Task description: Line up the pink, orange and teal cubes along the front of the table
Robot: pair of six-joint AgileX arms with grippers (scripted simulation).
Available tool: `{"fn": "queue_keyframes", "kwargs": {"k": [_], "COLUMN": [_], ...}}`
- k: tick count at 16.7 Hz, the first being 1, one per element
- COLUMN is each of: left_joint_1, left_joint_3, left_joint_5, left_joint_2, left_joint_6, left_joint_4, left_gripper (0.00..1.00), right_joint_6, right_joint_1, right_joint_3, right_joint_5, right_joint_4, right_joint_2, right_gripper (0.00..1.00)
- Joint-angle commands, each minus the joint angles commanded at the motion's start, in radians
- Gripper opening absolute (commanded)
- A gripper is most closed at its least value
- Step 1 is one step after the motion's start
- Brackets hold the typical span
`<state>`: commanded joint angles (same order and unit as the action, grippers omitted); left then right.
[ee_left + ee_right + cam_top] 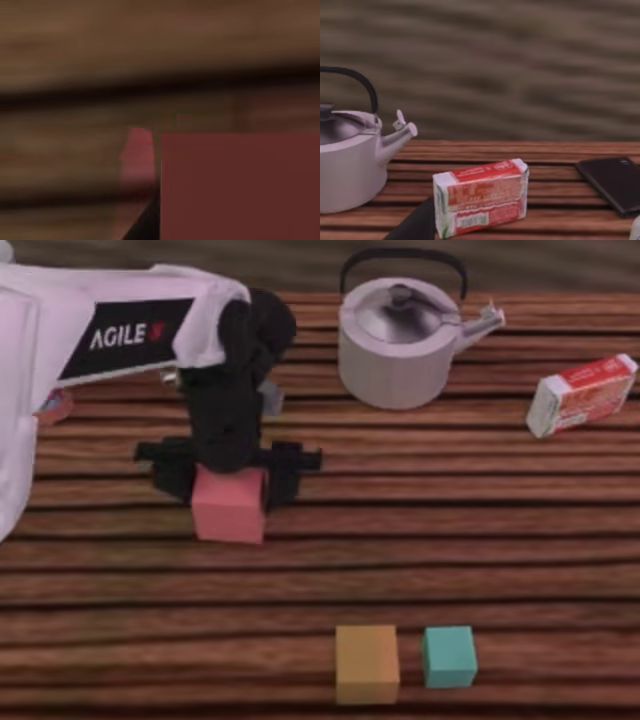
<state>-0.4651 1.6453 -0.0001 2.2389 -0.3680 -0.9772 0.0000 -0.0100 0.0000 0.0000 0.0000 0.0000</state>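
The pink cube [230, 505] sits left of centre on the table [500, 540], our left gripper [228, 472] straddling it (fingers spread either side); orange cube [366, 664] and teal cube [449, 656] wait at front.

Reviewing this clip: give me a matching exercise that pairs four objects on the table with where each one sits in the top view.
Things:
1. pink cube
2. teal cube
3. kettle
4. red-and-white box

Places:
A. far right side of the table
B. front, just right of the orange cube
C. between the fingers of the left gripper
D. back of the table, near the middle

Pairs: 1-C, 2-B, 3-D, 4-A
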Motion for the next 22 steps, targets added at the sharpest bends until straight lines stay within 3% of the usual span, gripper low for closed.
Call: {"fn": "queue_keyframes", "kwargs": {"k": [3, 9, 18, 22], "left_joint_1": [0.008, -0.005, -0.195, -0.25], "left_joint_3": [0.054, 0.045, -0.399, -0.5], "left_joint_5": [0.0, 0.0, -0.003, -0.004], "left_joint_2": [-0.043, -0.064, -0.415, -0.511], "left_joint_6": [0.0, -0.008, -0.275, -0.351], "left_joint_4": [-0.096, -0.101, -0.028, -0.006], "left_gripper": [0.0, 0.0, 0.0, 0.0], "right_joint_6": [0.0, 0.0, 0.0, 0.0], "right_joint_1": [0.0, 0.0, 0.0, 0.0], "right_joint_3": [0.0, 0.0, 0.0, 0.0], "right_joint_5": [0.0, 0.0, 0.0, 0.0], "right_joint_4": [0.0, 0.0, 0.0, 0.0], "right_joint_2": [0.0, 0.0, 0.0, 0.0], "right_gripper": [1.0, 1.0, 1.0, 1.0]}}
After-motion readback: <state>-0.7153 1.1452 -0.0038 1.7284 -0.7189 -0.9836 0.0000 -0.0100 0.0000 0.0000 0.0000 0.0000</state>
